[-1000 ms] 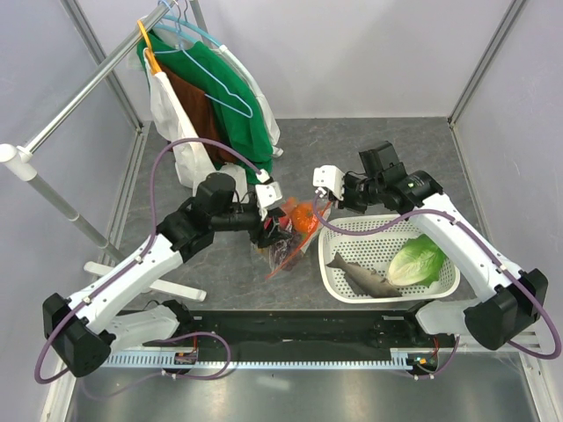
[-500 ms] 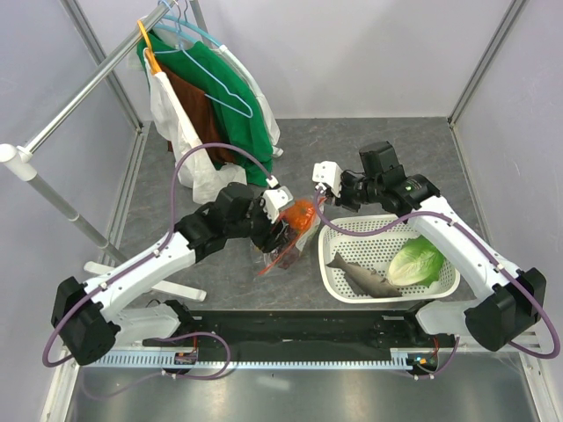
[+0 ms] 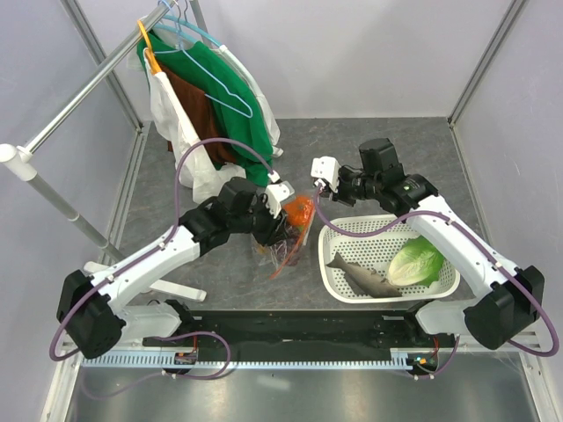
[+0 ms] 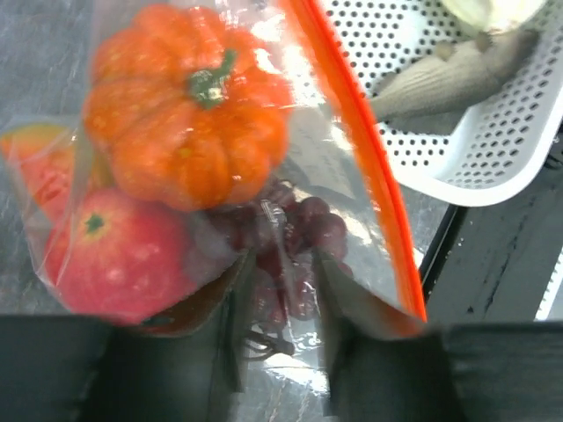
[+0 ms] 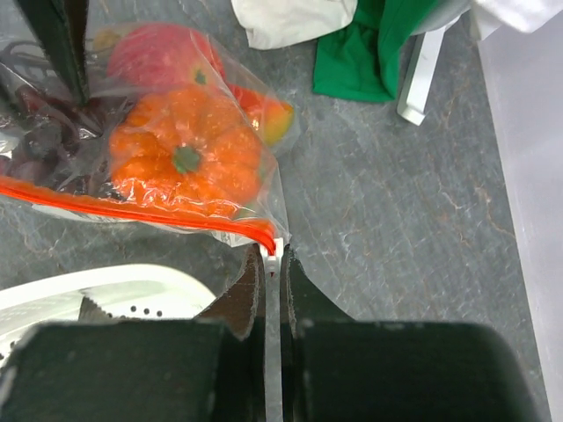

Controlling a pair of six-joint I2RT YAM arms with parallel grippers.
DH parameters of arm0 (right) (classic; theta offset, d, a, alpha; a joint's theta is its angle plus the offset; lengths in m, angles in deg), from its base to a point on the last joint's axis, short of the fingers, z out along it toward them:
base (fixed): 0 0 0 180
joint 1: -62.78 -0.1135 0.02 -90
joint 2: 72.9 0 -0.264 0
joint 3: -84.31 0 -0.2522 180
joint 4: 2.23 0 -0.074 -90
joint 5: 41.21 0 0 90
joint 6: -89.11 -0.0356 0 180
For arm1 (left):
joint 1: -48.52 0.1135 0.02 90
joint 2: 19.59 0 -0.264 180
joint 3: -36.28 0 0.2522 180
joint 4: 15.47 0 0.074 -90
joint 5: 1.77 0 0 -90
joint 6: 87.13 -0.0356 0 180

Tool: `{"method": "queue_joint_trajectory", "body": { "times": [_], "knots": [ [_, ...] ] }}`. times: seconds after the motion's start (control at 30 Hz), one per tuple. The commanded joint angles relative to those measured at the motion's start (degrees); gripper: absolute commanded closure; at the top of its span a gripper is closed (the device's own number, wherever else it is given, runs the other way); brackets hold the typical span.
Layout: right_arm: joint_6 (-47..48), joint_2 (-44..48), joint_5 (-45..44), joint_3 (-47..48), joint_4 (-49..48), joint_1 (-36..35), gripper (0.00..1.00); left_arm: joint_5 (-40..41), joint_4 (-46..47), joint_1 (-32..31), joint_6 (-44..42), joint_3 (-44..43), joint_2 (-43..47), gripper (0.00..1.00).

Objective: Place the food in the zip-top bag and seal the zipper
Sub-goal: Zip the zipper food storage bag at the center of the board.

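The zip-top bag [image 3: 288, 236] lies left of the basket, holding an orange pumpkin [image 4: 189, 105], a red apple [image 4: 114, 259], dark grapes [image 4: 295, 242] and a mango piece [image 5: 268, 110]. Its orange-red zipper [image 5: 132, 207] runs along the mouth, and also shows in the left wrist view [image 4: 369, 167]. My right gripper [image 5: 274, 264] is shut on the white slider [image 5: 274, 249] at the zipper's end; it shows in the top view [image 3: 315, 200]. My left gripper [image 4: 281, 316] is partly open at the bag's plastic by the grapes, seen from above [image 3: 280, 230]. The grey fish [image 3: 362, 277] and green lettuce [image 3: 416, 261] lie in the basket.
The white lattice basket [image 3: 387, 294] sits right of the bag, and its rim shows in both wrist views [image 4: 493, 176] [image 5: 88, 281]. A clothes rack with hanging garments [image 3: 211, 97] stands at the back left. Green cloth [image 5: 369, 44] lies beyond the bag.
My left arm has come down and its gripper sits closer over the bag. The bag has shifted slightly. My right gripper stays at the zipper's end.
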Motion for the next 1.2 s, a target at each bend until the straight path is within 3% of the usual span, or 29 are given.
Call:
{"method": "queue_joint_trajectory", "body": {
  "times": [0.0, 0.07, 0.17, 0.2, 0.27, 0.3, 0.37, 0.4, 0.43, 0.5, 0.7, 1.17],
  "knots": [
    [-0.9, -0.3, 3.8, 0.8, -6.3, 0.0, 1.0, -8.8, 4.7, 0.6, -1.3, -0.3, 7.4, 0.45],
    [-1.0, -0.2, 6.5, 0.2, -8.1, 0.0, 1.0, -18.0, 4.7, 0.6, -11.7, 0.5, 10.2, 0.41],
    [-2.1, -0.3, 10.3, -1.1, -10.2, 0.0, 1.0, -25.2, 2.4, 0.6, -30.3, 3.2, 16.8, 0.34],
    [-2.3, -0.5, 11.2, -1.1, -10.4, 0.0, 1.0, -26.7, -2.4, 0.5, -41.7, 3.2, 18.8, 0.34],
    [-2.4, -0.9, 14.2, -1.1, -10.5, 0.0, 0.99, -29.5, -10.5, 0.4, -55.4, 1.8, 19.7, 0.32],
    [-2.1, -1.2, 15.1, -1.1, -10.5, -0.2, 0.99, -29.4, -13.4, 0.5, -66.4, 0.1, 19.7, 0.32],
    [-1.1, -1.6, 16.5, -1.1, -10.5, -0.3, 0.98, -27.4, -21.1, 0.4, -74.8, -1.7, 18.0, 0.32],
    [-0.8, -1.9, 16.6, -1.0, -10.5, -0.4, 0.98, -26.5, -24.6, 0.3, -83.6, -4.0, 16.8, 0.32],
    [-0.6, -2.2, 16.8, -0.9, -10.5, -0.5, 0.98, -25.2, -29.5, 0.2, -87.6, -5.0, 14.5, 0.31],
    [-0.3, -2.7, 17.4, -0.3, -10.5, -0.6, 0.98, -21.3, -30.6, -0.3, -94.4, -6.1, 12.8, 0.3],
    [1.5, -3.9, 17.5, 0.2, -10.4, -1.7, 0.98, -14.6, -29.7, -2.0, -105.3, -7.9, 7.9, 0.29],
    [1.7, -7.3, 17.3, 3.2, -9.8, -4.7, 0.98, -10.6, -23.9, -6.1, -112.4, -6.0, 2.7, 0.3]
  ]
}}
